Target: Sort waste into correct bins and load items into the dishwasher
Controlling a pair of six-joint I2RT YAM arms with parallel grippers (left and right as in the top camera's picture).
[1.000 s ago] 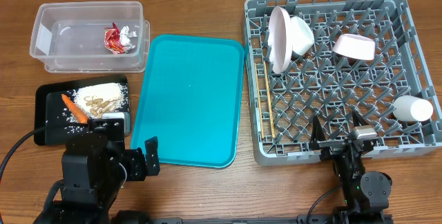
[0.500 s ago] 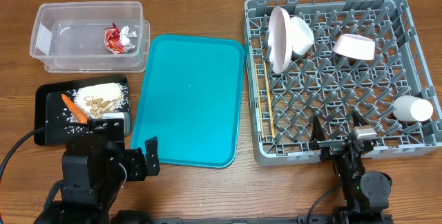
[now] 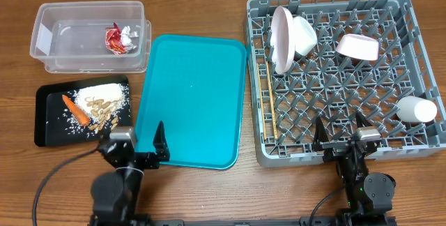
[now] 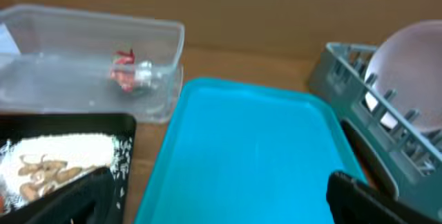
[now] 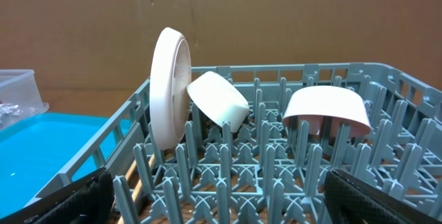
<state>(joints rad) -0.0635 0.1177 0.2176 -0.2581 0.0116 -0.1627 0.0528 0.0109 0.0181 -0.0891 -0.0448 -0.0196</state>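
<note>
As the foil wrapper (image 3: 119, 38) lay in the clear tub (image 3: 49, 17), upper left, and the white plate (image 3: 281, 39) in the grey rack (image 3: 327, 0), right, the left gripper (image 3: 133, 145) and right gripper (image 3: 341, 136), spread apart and empty, were being lowered and kept still, respectively.

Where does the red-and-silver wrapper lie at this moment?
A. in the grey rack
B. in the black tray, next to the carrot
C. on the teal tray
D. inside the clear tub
D: the overhead view shows the wrapper on the floor of the tub, within its walls.
</note>
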